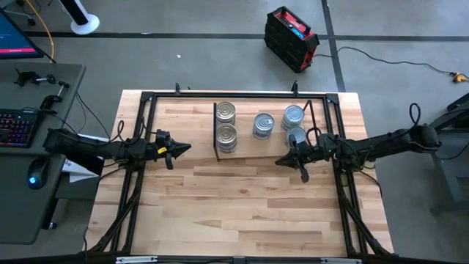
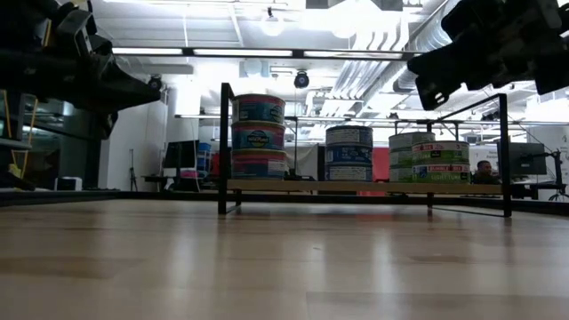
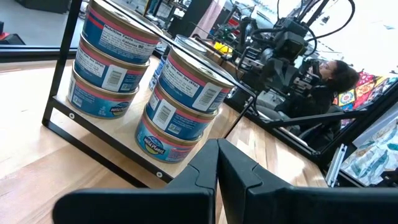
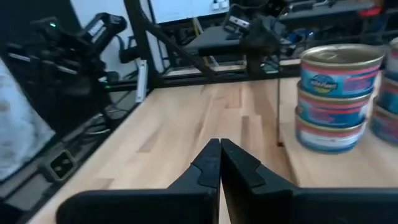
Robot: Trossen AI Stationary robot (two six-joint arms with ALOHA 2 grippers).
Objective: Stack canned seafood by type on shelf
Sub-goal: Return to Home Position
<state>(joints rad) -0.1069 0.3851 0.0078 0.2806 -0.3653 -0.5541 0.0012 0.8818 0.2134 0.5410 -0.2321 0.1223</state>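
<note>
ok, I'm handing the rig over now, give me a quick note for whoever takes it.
Left end effector: shut, empty, over the table left of the shelf.
Right end effector: shut, empty, by the shelf's front edge, toward its right end.
Tins: all in view stand on the shelf in five stacks, two left, one middle, two right.
Done: stacking looks finished.
Left: probably only bringing both arms home.

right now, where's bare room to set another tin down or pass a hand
Widest free: the tabletop in front of the shelf, bare to its near edge. Also the strip between the left gripper and the shelf's left bracket. Crowded: the shelf's right end, where two tin stacks sit by the right gripper.
</note>
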